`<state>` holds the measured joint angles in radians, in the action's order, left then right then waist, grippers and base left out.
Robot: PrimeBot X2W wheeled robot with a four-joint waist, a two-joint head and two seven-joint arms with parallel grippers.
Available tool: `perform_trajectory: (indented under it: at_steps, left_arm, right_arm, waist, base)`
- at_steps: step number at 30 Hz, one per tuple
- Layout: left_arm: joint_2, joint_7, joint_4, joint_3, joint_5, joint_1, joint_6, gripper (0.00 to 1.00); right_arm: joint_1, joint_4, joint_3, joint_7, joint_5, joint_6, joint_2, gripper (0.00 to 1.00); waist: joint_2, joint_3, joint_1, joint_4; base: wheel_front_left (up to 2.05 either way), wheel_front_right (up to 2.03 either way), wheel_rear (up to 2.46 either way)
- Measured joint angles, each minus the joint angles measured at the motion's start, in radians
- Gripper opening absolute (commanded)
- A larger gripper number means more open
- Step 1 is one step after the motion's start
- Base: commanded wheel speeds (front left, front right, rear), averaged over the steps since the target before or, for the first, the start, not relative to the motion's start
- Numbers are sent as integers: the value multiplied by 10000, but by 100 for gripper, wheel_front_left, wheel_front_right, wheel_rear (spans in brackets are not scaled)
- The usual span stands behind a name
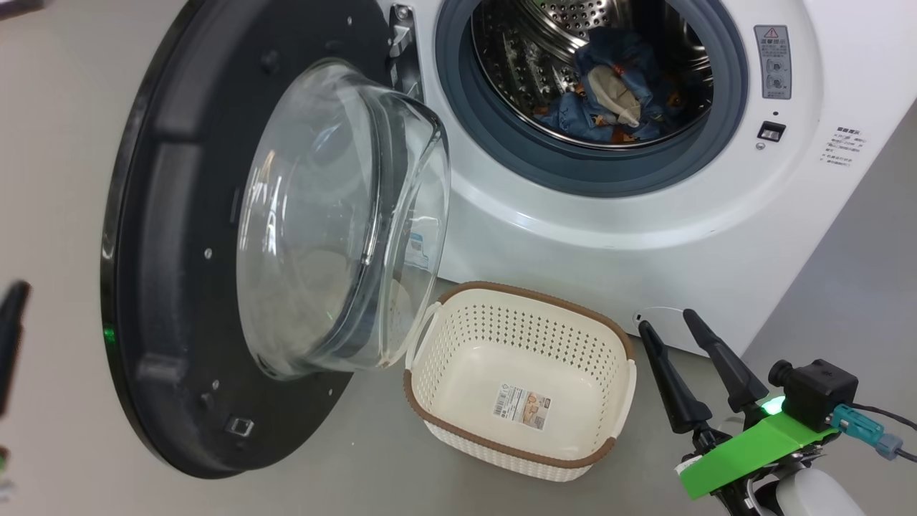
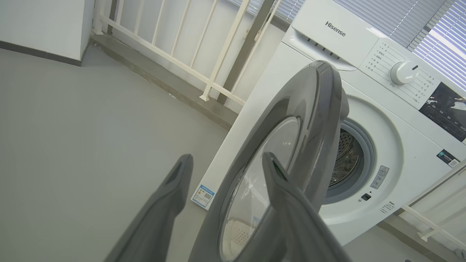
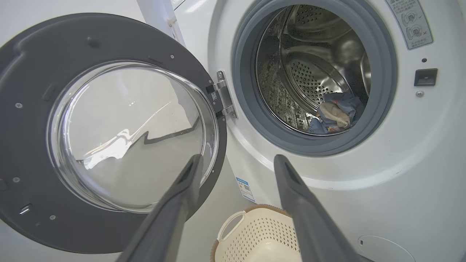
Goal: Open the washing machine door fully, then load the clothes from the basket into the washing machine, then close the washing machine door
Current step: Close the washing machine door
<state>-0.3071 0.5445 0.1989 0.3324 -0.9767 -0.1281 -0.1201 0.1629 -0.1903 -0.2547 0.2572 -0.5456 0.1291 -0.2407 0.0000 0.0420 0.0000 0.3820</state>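
The washing machine (image 1: 630, 236) stands with its round black door (image 1: 172, 251) swung out to the left, glass bowl (image 1: 322, 215) bulging toward me. The clothes (image 1: 616, 93), blue fabric with a cream piece on top, lie in the steel drum and also show as clothes (image 3: 336, 113) in the right wrist view. The cream basket (image 1: 458, 358) sits empty on the floor below the door. My right gripper (image 1: 671, 324) hangs open right of the basket, holding nothing. My left gripper (image 2: 225, 160) is open at the door's (image 2: 313, 120) outer side; one of its fingers (image 1: 10, 322) shows at the left edge.
A white railing (image 2: 182, 62) and a wall corner stand behind and left of the machine. Grey floor (image 2: 72, 127) spreads to the left of the door. A blue sticker (image 3: 245, 189) marks the machine's lower corner above the basket (image 3: 255, 236).
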Motion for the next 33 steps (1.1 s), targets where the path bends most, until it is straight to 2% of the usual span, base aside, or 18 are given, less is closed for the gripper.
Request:
perform_trajectory:
  at_steps: [6, 15, 19, 20, 22, 33]
  left_arm:
    - [21, -1806, 894, -836, 748, 1484, -65, 100]
    - [-61, -4065, 1143, -2075, 1444, 2644, -65, 100]
    - [-244, -4997, 859, -2387, 2932, 2922, -69, 100]
    - [-148, -5219, 780, -2437, 2984, 2927, -69, 100]
    - [123, -5528, 671, -2696, 3028, 2985, -71, 100]
    - [395, -6679, 123, -3553, 4080, 3334, -69, 100]
  right_arm:
    - [0, 77, 33, 0, 58, 0, -23, 100]
    - [0, 136, -23, 0, 73, 0, -117, 100]
    - [0, 163, -127, 0, 67, 0, -144, 100]
    - [0, 165, -184, 0, 67, 0, -140, 100]
    - [1, 184, -244, 0, 67, 0, -140, 100]
    - [2, 148, -430, 0, -31, 0, -242, 100]
  waist:
    - [0, 7, 0, 73]
    - [0, -26, 0, 220]
    - [0, 31, 0, 226]
    - [0, 35, 0, 208]
    - [0, 52, 0, 165]
    - [0, 6, 0, 27]
  base:
    - [0, 0, 0]
    - [0, 0, 0]
    - [0, 0, 0]
    - [0, 0, 0]
    - [0, 0, 0]
    - [0, 0, 0]
